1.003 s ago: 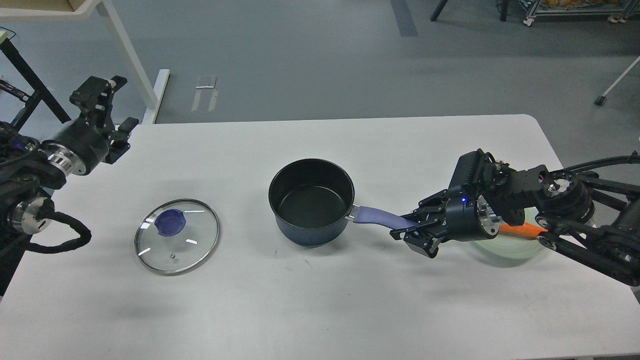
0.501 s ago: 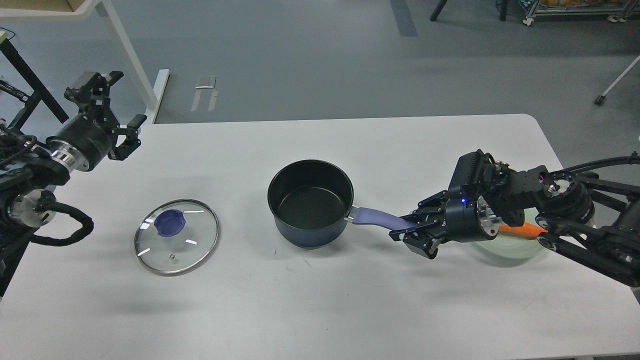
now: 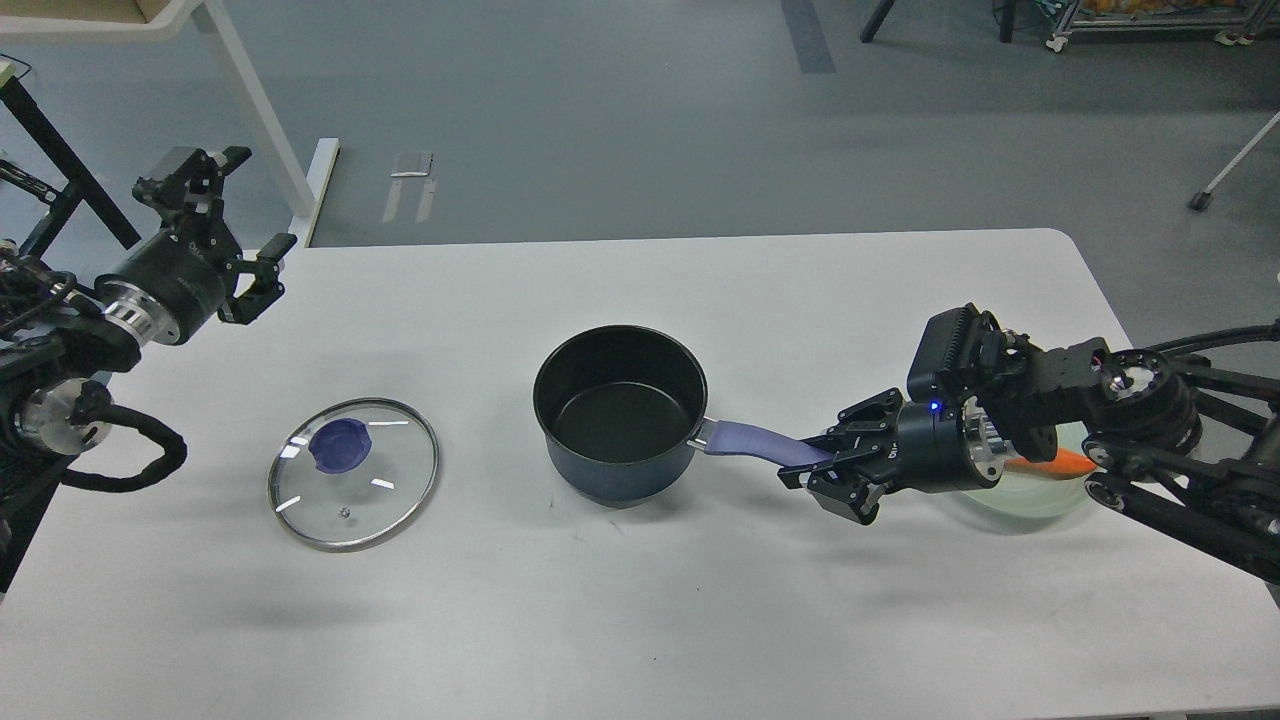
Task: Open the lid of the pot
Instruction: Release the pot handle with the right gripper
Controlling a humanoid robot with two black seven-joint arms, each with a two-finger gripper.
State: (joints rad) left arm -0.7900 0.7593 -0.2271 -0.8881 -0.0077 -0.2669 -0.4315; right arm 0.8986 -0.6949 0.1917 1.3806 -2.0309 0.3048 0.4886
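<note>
The dark blue pot (image 3: 620, 415) stands uncovered in the middle of the white table, its purple handle (image 3: 760, 443) pointing right. The glass lid (image 3: 353, 472) with a blue knob lies flat on the table to the left of the pot, apart from it. My right gripper (image 3: 812, 465) is closed on the tip of the pot handle. My left gripper (image 3: 238, 218) is open and empty, raised over the table's far left corner, well away from the lid.
A pale green bowl (image 3: 1030, 495) with an orange carrot (image 3: 1068, 463) sits under my right arm at the table's right side. The table's edge (image 3: 640, 238) runs along the back. A white desk leg (image 3: 250, 110) stands on the floor at the back left.
The pot has shifted slightly left and toward me with my right gripper on its handle. My left gripper has turned and drifted a little right. The lid has not moved.
</note>
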